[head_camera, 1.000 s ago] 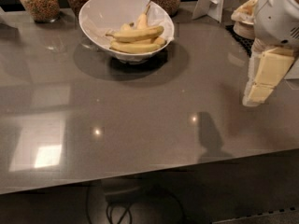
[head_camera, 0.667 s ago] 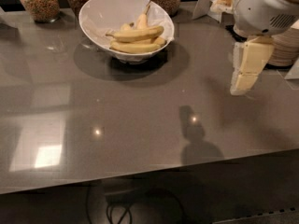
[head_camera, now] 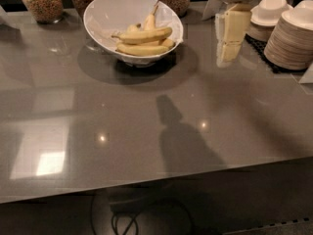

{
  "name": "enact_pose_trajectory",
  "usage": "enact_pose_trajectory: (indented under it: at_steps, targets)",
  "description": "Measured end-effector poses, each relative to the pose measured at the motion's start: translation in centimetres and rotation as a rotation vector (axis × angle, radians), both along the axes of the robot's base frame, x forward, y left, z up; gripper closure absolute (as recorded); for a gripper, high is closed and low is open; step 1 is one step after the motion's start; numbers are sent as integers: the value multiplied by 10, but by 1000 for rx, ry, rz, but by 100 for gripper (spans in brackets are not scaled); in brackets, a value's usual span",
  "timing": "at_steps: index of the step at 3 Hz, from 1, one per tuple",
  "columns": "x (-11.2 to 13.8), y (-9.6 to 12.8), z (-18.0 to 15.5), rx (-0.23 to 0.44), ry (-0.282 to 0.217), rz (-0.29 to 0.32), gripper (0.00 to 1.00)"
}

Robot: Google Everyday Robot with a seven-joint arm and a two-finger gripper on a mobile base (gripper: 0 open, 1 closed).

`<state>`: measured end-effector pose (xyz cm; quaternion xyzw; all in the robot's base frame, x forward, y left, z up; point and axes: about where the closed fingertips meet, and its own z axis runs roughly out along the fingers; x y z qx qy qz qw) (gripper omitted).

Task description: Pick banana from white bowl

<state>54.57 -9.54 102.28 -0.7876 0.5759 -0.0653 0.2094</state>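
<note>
Entry, current moment. All positions are given from the white bowl (head_camera: 102,14).

- Nearest you, well in front of the bowl and below the edge of the grey table (head_camera: 254,116), dark cables (head_camera: 128,218) loop on the floor.
- On the table top, in front of the bowl and to its left, a bright patch of reflected light (head_camera: 50,163). In front of the bowl and slightly to its right, the dark shadow (head_camera: 182,142) of the arm.
- The bowl sits towards the far side of the table, rim slanted, high at the back and low at the front right.
- The banana (head_camera: 146,34) lies inside the bowl, crosswise, on top of the pile, with its dark stem tip pointing to the left. A second banana (head_camera: 142,50) lies just under it, touching it. A third (head_camera: 149,21) stands up behind them, stem upward.
- The gripper (head_camera: 228,58) hangs to the right of the bowl, apart from it and outside the rim, pointing down over the table. It carries nothing. You cannot tell from this view whether it is spread or closed.
- Further right of the bowl, beyond the gripper: a stack of plates (head_camera: 292,39) and stacked small bowls (head_camera: 272,7) on a black mat (head_camera: 257,47).
- Behind the bowl, along the far edge: three glass jars (head_camera: 42,1) of brown filling, partly cut off at the top.
</note>
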Motion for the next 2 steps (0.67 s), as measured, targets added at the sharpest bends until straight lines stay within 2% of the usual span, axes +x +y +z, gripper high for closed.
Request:
enact_pose_trajectory:
  at_steps: [1, 2]
  targets:
    - [33, 37, 2, 20, 34, 64, 0]
    - [41, 45, 13, 43, -1, 71, 0]
